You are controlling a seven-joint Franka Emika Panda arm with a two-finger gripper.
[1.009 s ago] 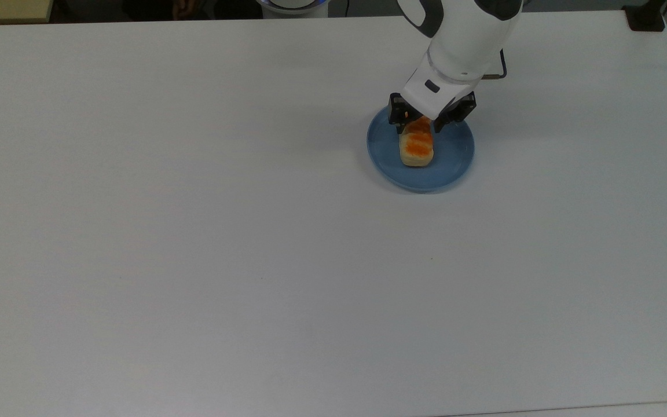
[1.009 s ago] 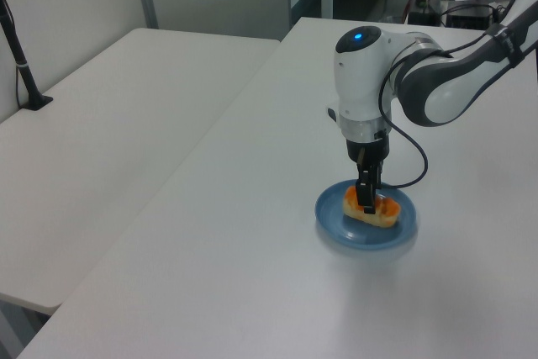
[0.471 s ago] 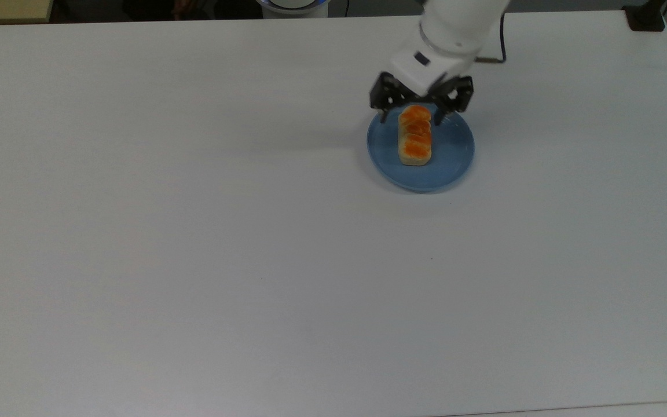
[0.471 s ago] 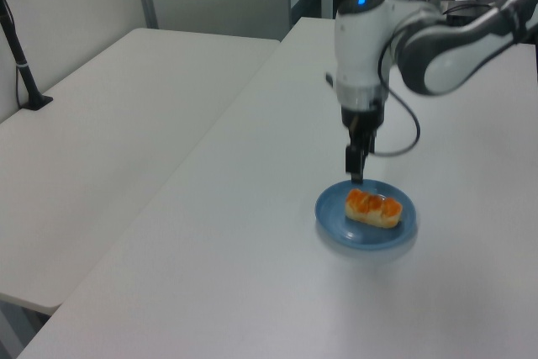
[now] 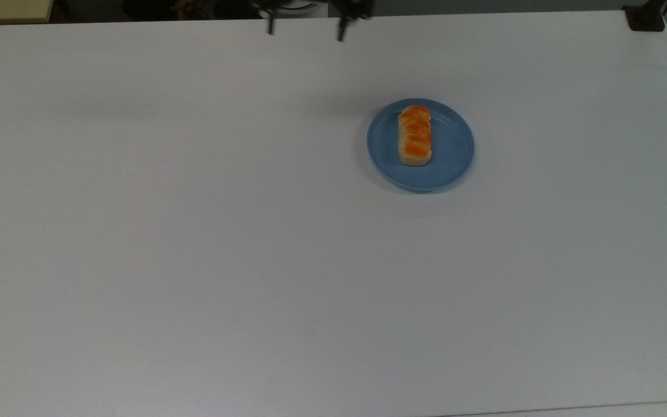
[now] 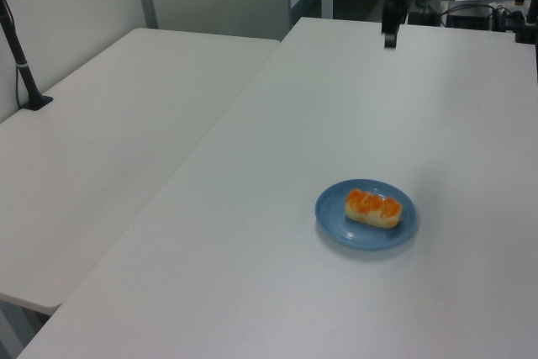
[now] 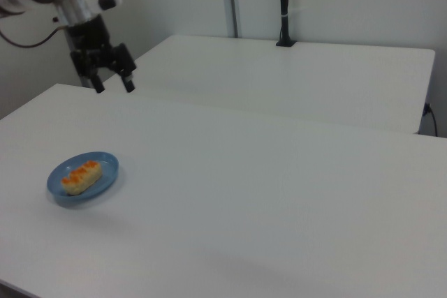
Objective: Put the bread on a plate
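A: Where is the bread (image 5: 415, 135) sitting?

B: It is lying flat on the plate (image 5: 453, 152), glazed top up, a little toward the top view's left of the plate's middle. One end is reaching close to the far rim. The plate is resting on the white table (image 5: 194, 231), toward the top view's right and far side.

A: And the gripper (image 7: 112, 86)?

B: It is hanging above the table's far edge, well apart from the plate, to the top view's left of it. Its two dark fingers (image 5: 341, 30) are standing wide apart, holding nothing. In the right view it is hovering beyond the plate, pointing down.
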